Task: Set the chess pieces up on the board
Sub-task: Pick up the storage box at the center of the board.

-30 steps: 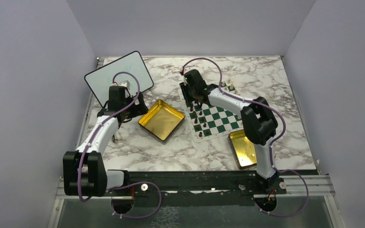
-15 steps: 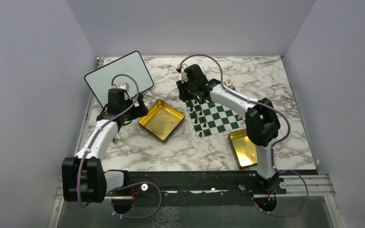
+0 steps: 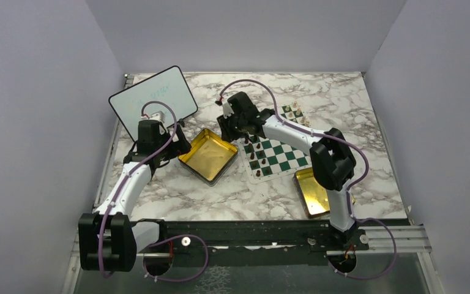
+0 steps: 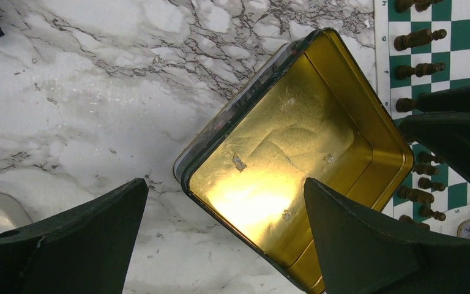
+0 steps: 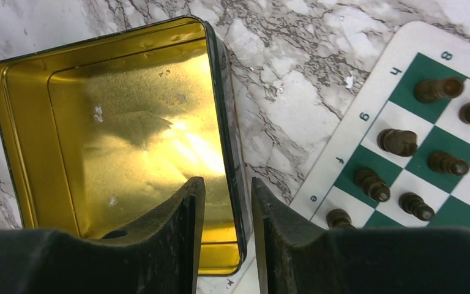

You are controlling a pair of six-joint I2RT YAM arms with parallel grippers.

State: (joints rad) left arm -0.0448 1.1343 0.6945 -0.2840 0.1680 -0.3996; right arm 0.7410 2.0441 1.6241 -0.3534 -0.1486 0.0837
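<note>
Scene: a marble table (image 3: 232, 196) fills the top view, with both arms reaching up from the bottom edge.
Board: the board (image 3: 279, 153) lies right of centre in the top view, turned at a slant; in the right wrist view its green and white squares fill the right side.
Dark pieces: the dark chess pieces (image 5: 398, 141) stand in two rows along the board's left edge, one to a square.
Other pieces: a small cluster (image 3: 292, 112) stands at the board's upper end, too small to make out.
Gold tin: the open gold tin (image 3: 208, 153) sits at the centre, just beside the board's left edge; its inside shows bare gold.
Second tin: a second tin (image 3: 312, 193) lies at the board's lower right, partly under the right arm.
Whiteboard: a whiteboard (image 3: 153, 95) lies at upper left.
Left gripper: the left gripper (image 4: 225, 184) hangs over the gold tin, jaws spread wide and empty.
Right gripper: the right gripper (image 5: 227, 184) hovers over the tin's wall nearest the board; its jaws stand a narrow gap apart with nothing between them.
</note>
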